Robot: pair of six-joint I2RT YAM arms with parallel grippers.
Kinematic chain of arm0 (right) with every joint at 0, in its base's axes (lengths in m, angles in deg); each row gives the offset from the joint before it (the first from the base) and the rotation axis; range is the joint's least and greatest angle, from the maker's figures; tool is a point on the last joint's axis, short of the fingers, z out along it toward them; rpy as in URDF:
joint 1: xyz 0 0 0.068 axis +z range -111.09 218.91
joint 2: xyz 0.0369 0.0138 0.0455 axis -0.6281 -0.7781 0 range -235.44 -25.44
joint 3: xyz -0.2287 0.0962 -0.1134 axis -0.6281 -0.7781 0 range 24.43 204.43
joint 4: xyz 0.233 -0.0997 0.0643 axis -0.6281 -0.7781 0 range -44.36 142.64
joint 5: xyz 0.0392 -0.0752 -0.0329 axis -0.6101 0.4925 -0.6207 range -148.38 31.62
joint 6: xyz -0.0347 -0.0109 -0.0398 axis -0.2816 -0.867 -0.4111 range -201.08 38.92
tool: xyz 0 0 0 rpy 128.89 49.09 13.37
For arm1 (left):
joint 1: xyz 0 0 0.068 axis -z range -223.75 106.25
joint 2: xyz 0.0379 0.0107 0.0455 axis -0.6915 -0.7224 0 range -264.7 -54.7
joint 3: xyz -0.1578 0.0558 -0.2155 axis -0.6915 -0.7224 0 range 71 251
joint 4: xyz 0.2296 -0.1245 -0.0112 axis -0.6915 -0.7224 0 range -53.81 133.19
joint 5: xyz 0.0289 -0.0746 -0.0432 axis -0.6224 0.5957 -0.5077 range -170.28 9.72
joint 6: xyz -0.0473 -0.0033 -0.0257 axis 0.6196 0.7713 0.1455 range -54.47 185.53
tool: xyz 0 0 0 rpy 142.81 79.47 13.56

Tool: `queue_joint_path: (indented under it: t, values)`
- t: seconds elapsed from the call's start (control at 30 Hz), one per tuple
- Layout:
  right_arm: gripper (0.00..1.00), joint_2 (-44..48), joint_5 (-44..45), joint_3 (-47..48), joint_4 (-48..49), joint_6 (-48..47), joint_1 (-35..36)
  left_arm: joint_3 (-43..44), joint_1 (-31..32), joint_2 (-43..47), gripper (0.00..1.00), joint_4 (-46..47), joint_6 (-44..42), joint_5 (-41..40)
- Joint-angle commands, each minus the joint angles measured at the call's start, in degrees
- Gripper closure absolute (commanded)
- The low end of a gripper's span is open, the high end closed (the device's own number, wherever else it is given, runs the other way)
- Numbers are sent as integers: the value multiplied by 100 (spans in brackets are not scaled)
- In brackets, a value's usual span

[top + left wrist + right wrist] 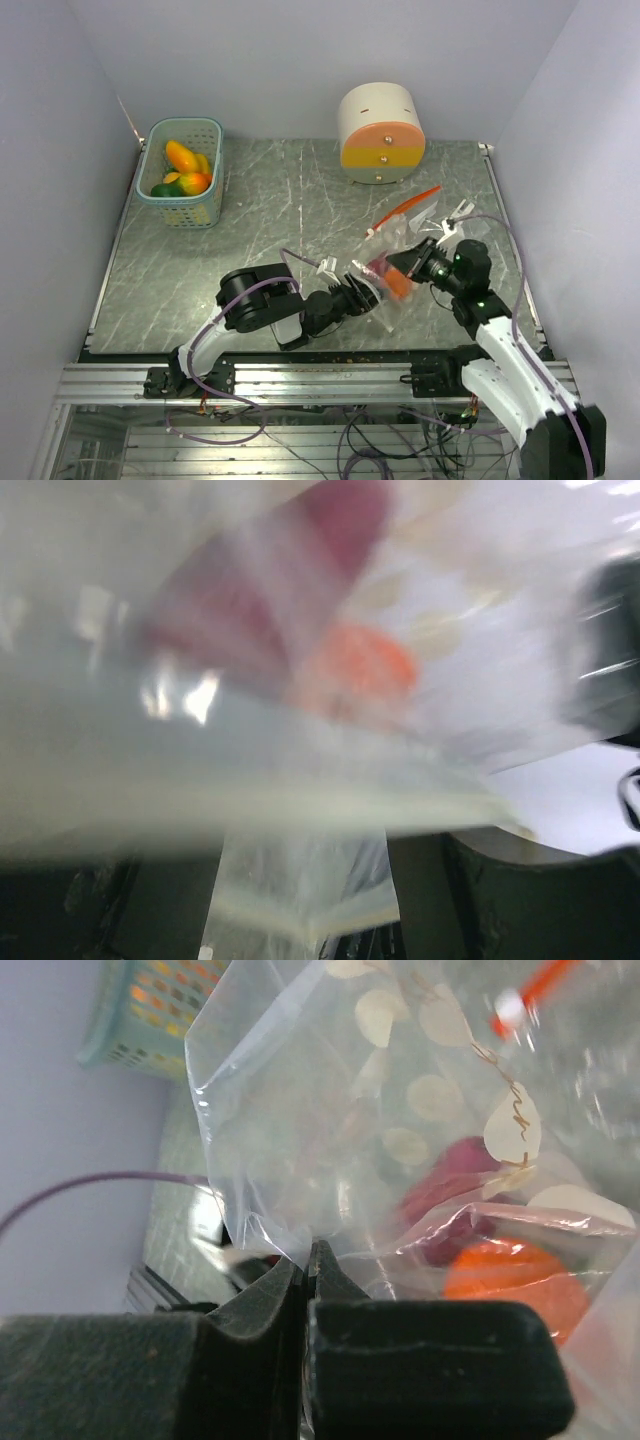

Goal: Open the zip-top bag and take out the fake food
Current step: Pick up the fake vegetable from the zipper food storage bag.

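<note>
On the grey marbled table (270, 200), toward the back, a round cream container (380, 133) with an orange band across its front; in the back left corner, a teal basket (185, 207) holding yellow, orange and green fake food (185, 165); well apart from it, near the front right, a clear zip-top bag (412, 225) between the two arms; right gripper (310, 1260) pressed together on a fold of the bag's film, seen close in the right wrist view; left gripper (355, 292) at the bag's left edge, film smeared across its own camera, fingers apart; inside the bag, low down and side by side, an orange piece (515, 1280) and a dark red piece (450, 1185); along the bag's far edge, an orange-red zip strip (405, 208); printed on the film, cream dots (435, 1095) and a thin brown scrawl (515, 1110), too blurred to read.
</note>
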Motion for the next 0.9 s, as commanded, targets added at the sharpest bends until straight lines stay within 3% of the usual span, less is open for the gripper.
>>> queue_joint_path:
  t: [0.0, 0.23, 0.3, 0.43, 0.53, 0.7, 0.87]
  values:
    - [100, -533, -542, -598, 613, 300, 10, -674, -24, -950, 24, 1223, -724, -210]
    - [100, -743, 153, -334, -78, -222, 2, -845, -74, -941, 24, 1222, -926, -373]
    - [87, -919, 347, -224, -271, -392, -1, -885, -92, -901, 25, 1222, -958, -382]
    - [46, -1080, 607, -118, -535, -679, 12, -975, -102, -825, 26, 1222, -1002, -390]
    - [34, -1111, 874, -175, -520, -822, 9, -1093, -106, -698, 27, 1221, -1050, -415]
    - [27, -2041, 1107, -149, -124, -991, 12, -1263, -106, -420, 28, 1146, -1467, -565]
    - [31, -2862, 1045, -178, 670, -863, 20, -1418, -106, -26, 28, 692, -1809, -767]
